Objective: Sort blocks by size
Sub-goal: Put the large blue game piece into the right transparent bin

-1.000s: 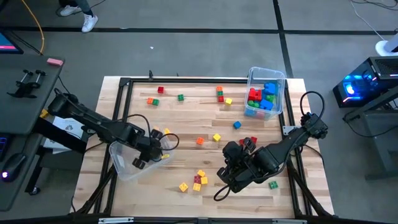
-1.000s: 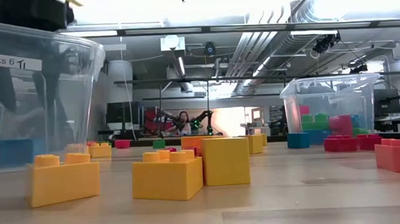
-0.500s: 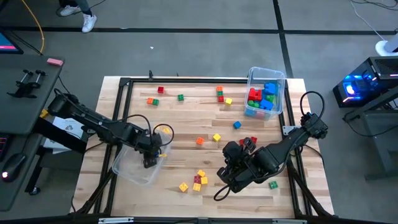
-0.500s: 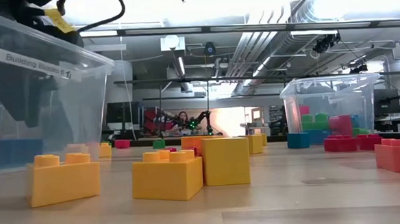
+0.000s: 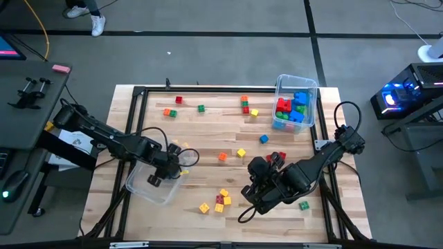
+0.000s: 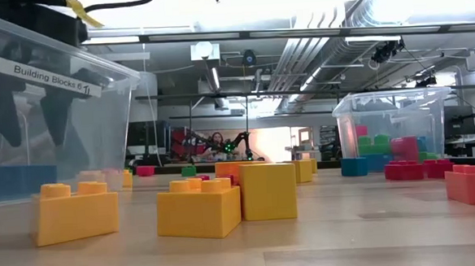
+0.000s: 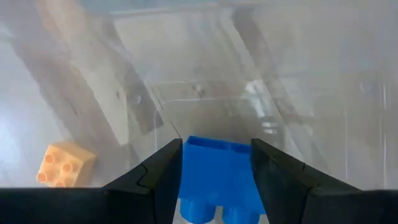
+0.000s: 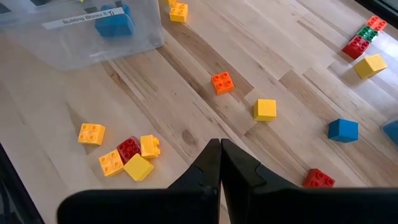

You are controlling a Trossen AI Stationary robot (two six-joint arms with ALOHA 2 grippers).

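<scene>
Here, on a wooden tabletop [image 5: 208,138] strewn with toy blocks, two clear plastic bins hold the sorted pieces. The left gripper [image 5: 160,174] reaches down inside the near-left bin [image 5: 142,192], its fingers [image 7: 161,180] parted above a blue brick [image 7: 217,177]; the left wrist view shows that brick framed by the bin's cloudy walls, with a pale orange brick [image 7: 61,165] visible through the plastic beside it. From tabletop height the same bin [image 6: 49,118] appears tilted, its white label reading "Building Blocks", with a blue shape low behind its wall. The second bin [image 5: 296,104] stands at the far right of the tabletop and is filled with larger blue bricks [image 5: 300,102], red bricks [image 5: 283,107] and a little green. The right gripper [image 5: 257,169] hangs over the near-right part of the tabletop with its fingers [image 8: 211,163] pressed together, holding nothing. Loose blocks remain scattered outside both bins: a yellow and red cluster [image 5: 220,199] near the front edge, a yellow cube [image 5: 241,153] and an orange brick [image 5: 222,157] toward the middle, a blue cube [image 5: 264,139] near the full bin, a green piece [image 5: 304,205] at the near right, and red, orange and green pieces [image 5: 178,101] along the far side.
</scene>
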